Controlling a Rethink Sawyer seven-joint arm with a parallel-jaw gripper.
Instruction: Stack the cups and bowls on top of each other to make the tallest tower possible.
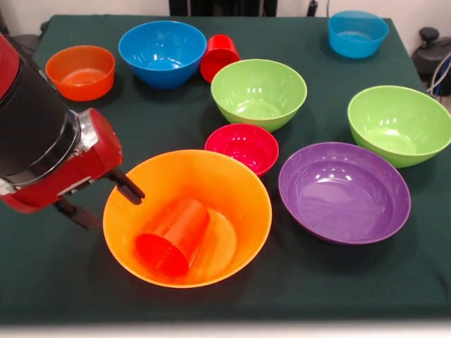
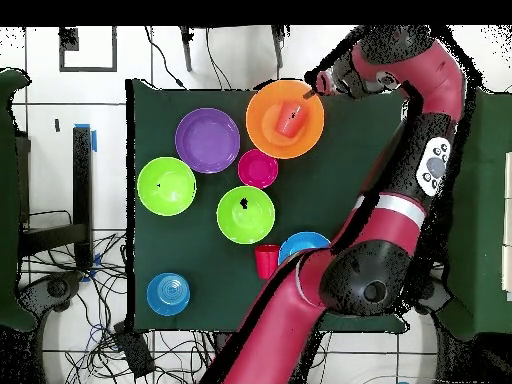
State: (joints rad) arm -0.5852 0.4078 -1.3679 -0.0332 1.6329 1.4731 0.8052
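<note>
The big orange bowl (image 1: 236, 193) (image 2: 262, 137) stands at the table's near edge in the front view. The orange cup (image 1: 173, 236) (image 2: 290, 117) lies on its side inside it. The small crimson bowl (image 1: 242, 146) (image 2: 258, 168) sits on the cloth just behind the big bowl, apart from it. My gripper (image 1: 104, 203) (image 2: 315, 88) is open and empty at the big bowl's left rim, with one finger (image 1: 128, 189) over the rim. The red cup (image 1: 219, 56) (image 2: 266, 261) sits between a blue bowl (image 1: 162, 53) and a lime green bowl (image 1: 258, 91).
The wide purple bowl (image 1: 344, 190) (image 2: 207, 140) is to the right of the big bowl. A second lime green bowl (image 1: 399, 123) (image 2: 166, 186) is at the right. A smaller blue bowl (image 1: 357, 33) (image 2: 168, 294) is at the far right, and the small orange bowl (image 1: 80, 72) at the far left.
</note>
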